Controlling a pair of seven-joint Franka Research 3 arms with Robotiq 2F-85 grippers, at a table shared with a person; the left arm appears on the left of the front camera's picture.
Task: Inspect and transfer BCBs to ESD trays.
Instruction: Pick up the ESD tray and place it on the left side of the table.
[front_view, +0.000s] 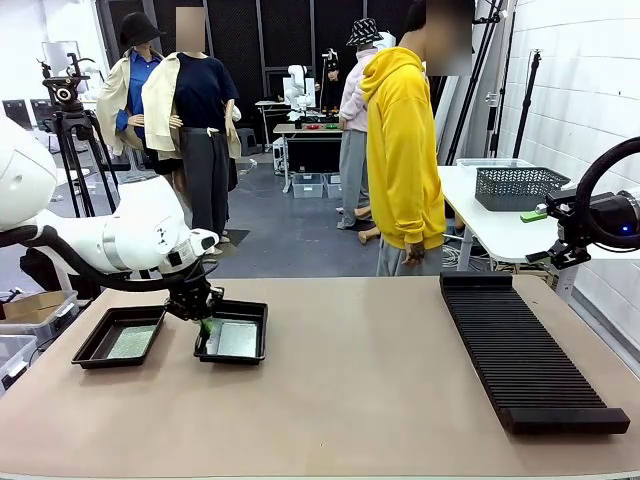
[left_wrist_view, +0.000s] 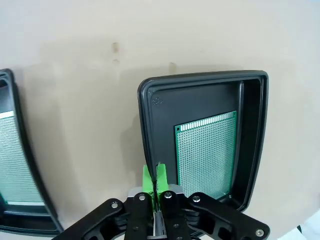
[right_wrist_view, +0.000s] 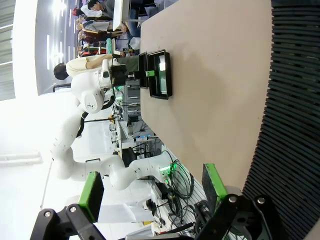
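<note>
Two black ESD trays lie side by side at the table's left. The left tray (front_view: 88, 347) (left_wrist_view: 21, 131) holds a green BCB (front_view: 132, 342) (left_wrist_view: 12, 160). The right tray (front_view: 246, 306) (left_wrist_view: 200, 78) holds another BCB (front_view: 238, 340) (left_wrist_view: 206, 152) flat on its floor. My left gripper (front_view: 205, 322) (left_wrist_view: 152, 186) grips the right tray's left rim, green pads pressed together with the rim between them. My right gripper (front_view: 537, 237) (right_wrist_view: 150, 192) is raised at the table's far right, open and empty. It looks across the table at the trays (right_wrist_view: 159, 74).
A long black ribbed rack (front_view: 520, 350) (right_wrist_view: 295, 100) lies along the table's right side. A person in a yellow hoodie (front_view: 402, 150) stands at the far edge. A dark mesh basket (front_view: 515, 185) sits on a white side table behind the right arm.
</note>
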